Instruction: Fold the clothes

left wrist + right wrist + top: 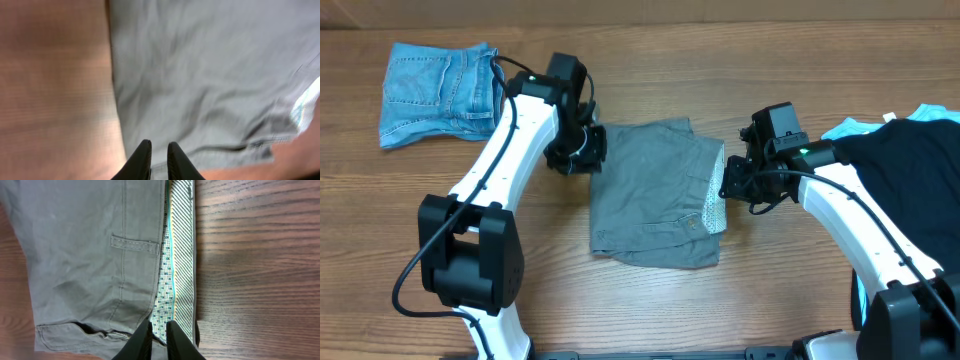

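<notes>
Grey shorts (655, 195) lie folded flat in the middle of the table, with the patterned waistband lining (716, 200) showing at their right edge. My left gripper (582, 150) hovers at the shorts' upper left edge. In the left wrist view its fingers (159, 143) are shut with only a thin gap, over the grey cloth (210, 75), and nothing shows between them. My right gripper (735, 180) is at the shorts' right edge. In the right wrist view its fingers (158, 322) are shut just above the lining (175, 255) and the grey cloth (85, 245).
Folded blue denim shorts (435, 90) lie at the back left. A black garment (910, 170) and a light blue one (850, 128) are piled at the right edge, behind my right arm. Bare wooden table (380, 220) lies to the left and in front.
</notes>
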Available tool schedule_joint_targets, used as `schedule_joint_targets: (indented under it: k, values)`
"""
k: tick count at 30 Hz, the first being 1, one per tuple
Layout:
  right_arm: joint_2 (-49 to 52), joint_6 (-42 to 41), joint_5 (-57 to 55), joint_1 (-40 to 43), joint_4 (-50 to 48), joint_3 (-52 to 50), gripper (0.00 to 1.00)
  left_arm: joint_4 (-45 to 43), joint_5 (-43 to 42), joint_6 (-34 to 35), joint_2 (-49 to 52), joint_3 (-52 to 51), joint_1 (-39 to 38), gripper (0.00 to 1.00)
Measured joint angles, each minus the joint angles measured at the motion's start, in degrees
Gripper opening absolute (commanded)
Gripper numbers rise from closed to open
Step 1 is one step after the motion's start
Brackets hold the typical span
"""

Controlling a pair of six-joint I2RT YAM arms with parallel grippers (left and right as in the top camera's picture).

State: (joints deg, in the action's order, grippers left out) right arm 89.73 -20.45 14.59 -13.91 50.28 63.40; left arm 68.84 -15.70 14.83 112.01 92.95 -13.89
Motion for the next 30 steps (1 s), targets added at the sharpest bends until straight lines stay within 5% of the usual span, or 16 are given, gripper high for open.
schedule_joint_targets:
  k: [6, 18, 26, 30]
  values:
    - [0.0, 1.0, 0.0, 0.0, -1.4, 0.0, 0.14, -1.6, -0.2, 1.4, 0.0, -8.2, -3.8, 0.16]
    - [0.0, 1.0, 0.0, 0.0, -1.6, 0.0, 0.14, -25.7, 1.8, 8.5, -4.4, -29.8, -6.2, 0.04]
    - [0.0, 1.0, 0.2, 0.0, -2.3, 0.0, 0.15, -39.3, 4.1, 9.4, -1.7, -26.1, 2.8, 0.04]
    - [0.0, 1.0, 0.2, 0.0, -3.2, 0.0, 0.15, -31.9, 3.9, 7.1, 0.8, -17.0, 7.9, 0.10]
